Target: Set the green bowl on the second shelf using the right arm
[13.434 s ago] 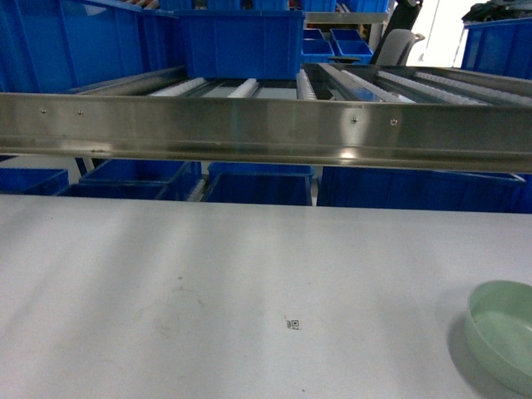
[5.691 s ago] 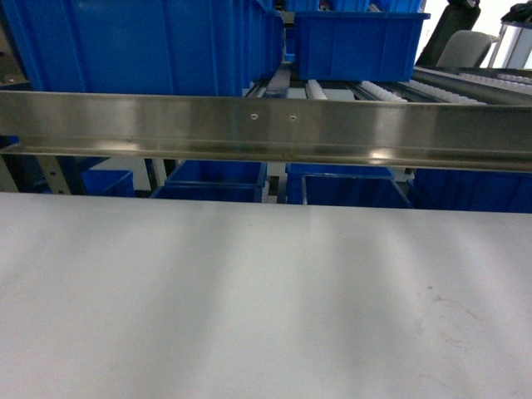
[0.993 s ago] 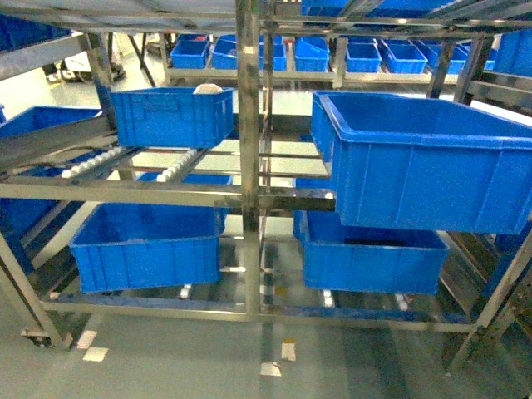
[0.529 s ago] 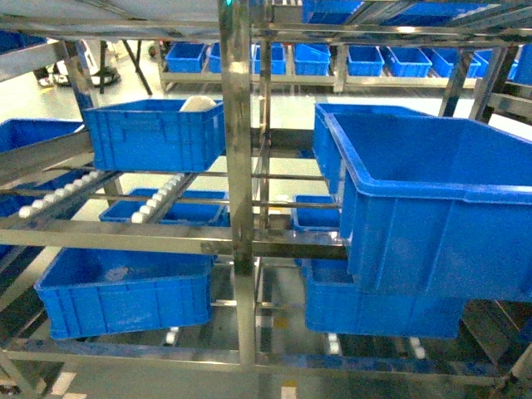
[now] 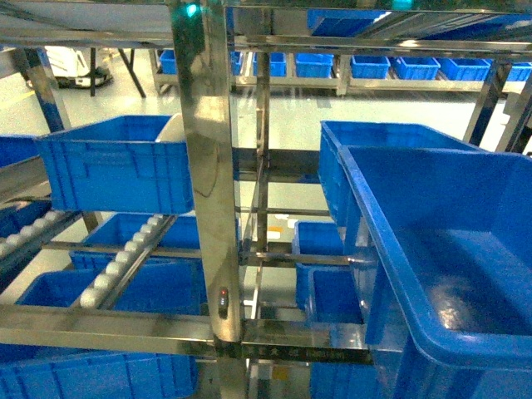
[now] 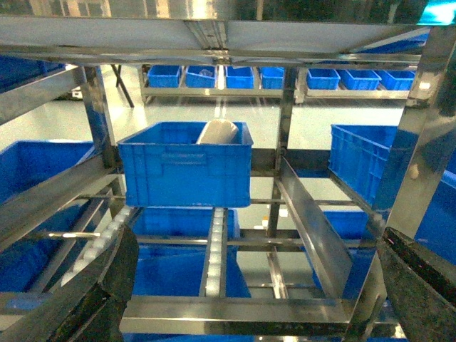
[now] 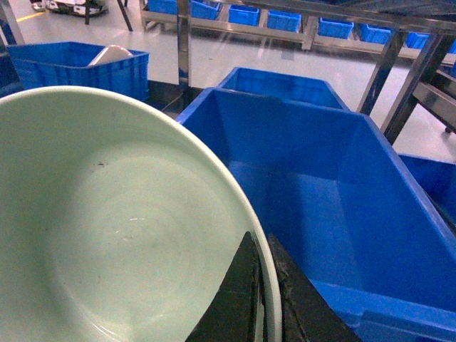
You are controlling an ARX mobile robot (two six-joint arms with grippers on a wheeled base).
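The pale green bowl (image 7: pixel 121 228) fills the left of the right wrist view, seen from above into its glossy inside. My right gripper (image 7: pixel 262 267) is shut on its rim, one dark finger inside and one outside. Just right of the bowl and lower lies the large deep blue crate (image 7: pixel 335 206), open and empty. In the head view that crate (image 5: pixel 465 283) sits at the right on the second shelf, whose steel front rail (image 5: pixel 125 326) runs along the bottom. Bowl and right gripper are outside the head view. My left gripper (image 6: pixel 260 306) is open, its fingers (image 6: pixel 107 299) wide apart before the rack.
A shiny steel upright (image 5: pixel 208 166) stands close in the middle. Left of it, a smaller blue crate (image 5: pixel 116 174) on white roller tracks (image 5: pixel 125 258) holds a white object (image 6: pixel 217 132). More blue crates (image 5: pixel 332 65) line the far racks and the lower tier.
The view went from the white table with the bowl to the steel rack. Over the last second the rack has come much closer, and the large crate has grown at the right.
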